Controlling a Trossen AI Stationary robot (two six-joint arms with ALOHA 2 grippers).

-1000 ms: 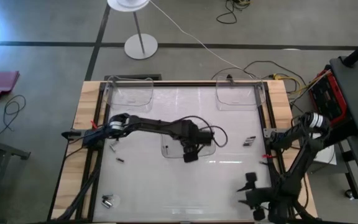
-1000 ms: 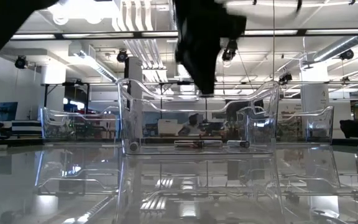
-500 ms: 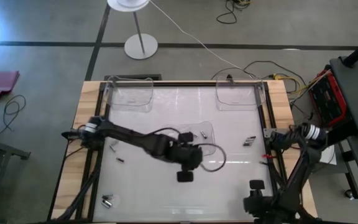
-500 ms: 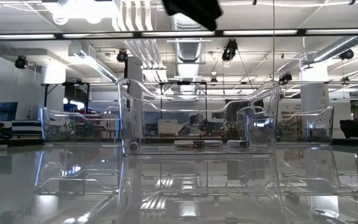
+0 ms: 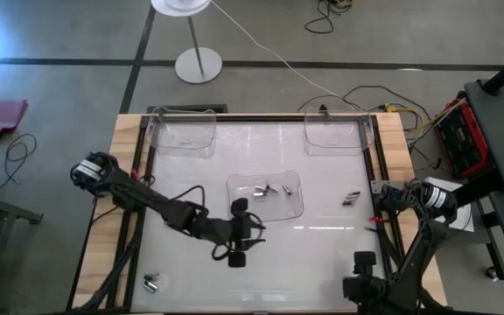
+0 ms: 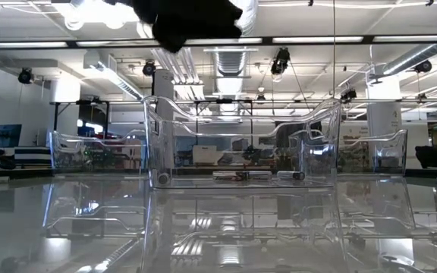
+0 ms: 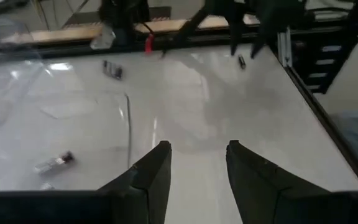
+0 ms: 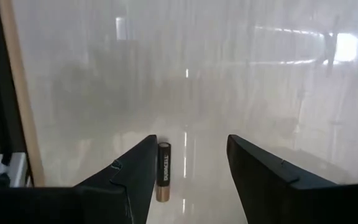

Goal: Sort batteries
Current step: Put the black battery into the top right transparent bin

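The left gripper (image 5: 237, 259) hangs over the desk (image 5: 322, 254) just on the robot's side of the middle clear tray (image 5: 291, 206), its fingers (image 7: 157, 171) spread to a moderate gap with nothing between them. Several batteries (image 5: 265, 189) lie inside that tray. Others lie loose on the desk: a small cluster (image 5: 350, 198) toward the right rail from the tray, one battery (image 5: 170, 225) to the tray's left, and a pair (image 5: 151, 282) well off toward the near left corner.

The right gripper (image 5: 363, 260) waits low at the near right corner, well apart from the tray, its fingers (image 8: 135, 174) open, and a Duracell cell (image 8: 163, 168) lies on the desk between them, apparently untouched.

The step in hand looks like reaching for the next loose battery. To do it well, the left arm should pick one target, likely the single cell left of the tray, line the fingers across its short axis, then descend straight until the tips nearly graze the glossy surface. These small cylinders will probably roll, so closing slowly and squarely matters more than speed. It should lift clear of the tray wall before carrying anything over.
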